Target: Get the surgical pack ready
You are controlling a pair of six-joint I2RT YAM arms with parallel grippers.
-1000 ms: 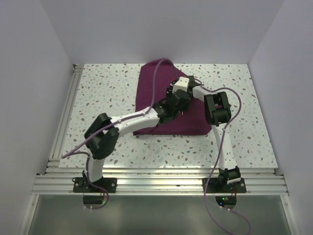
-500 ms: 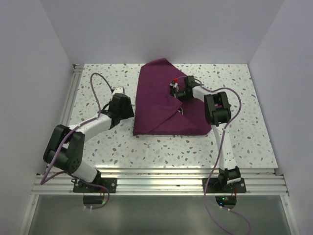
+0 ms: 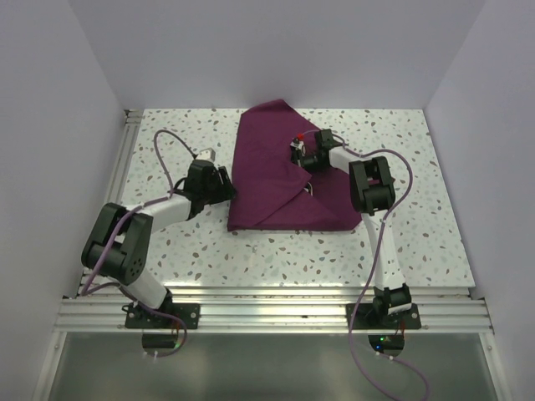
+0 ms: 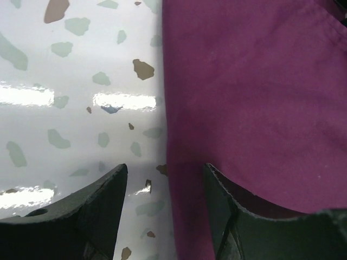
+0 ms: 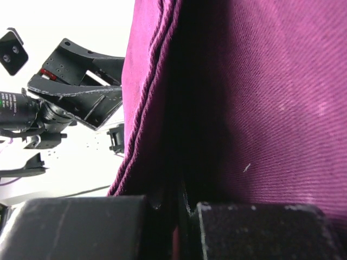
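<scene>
Top external view shows the surgical pack [image 3: 280, 188], a maroon cloth partly folded, lying on the speckled bench [image 3: 167, 142] toward the far middle, with both arms at it. The right tool [image 3: 298, 153] sits near the cloth's centre; in the right wrist view its jaws are closed tight on a raised fold of the fabric [image 5: 260, 97]. The left tool [image 3: 222, 185] is low at the cloth's left edge; the left wrist view shows it [image 4: 165, 172] about half open and holding nothing, the hem [image 4: 255, 97] running between its fingers, one over bare bench and one over cloth. The risk, as I judge it, is a poor bite: if the fingers close without getting under the hem they may only bunch the top layer or shove the sheet sideways, and any sideways drag could tug the fold out of the right tool's pinch or disturb whatever lies wrapped inside, which cannot be seen. Compared with a second ago, the left arm no longer reaches across the cloth beside the right tool; it has swung out to the left and then come back in to the edge, while the right tool has kept its place and grip.
</scene>
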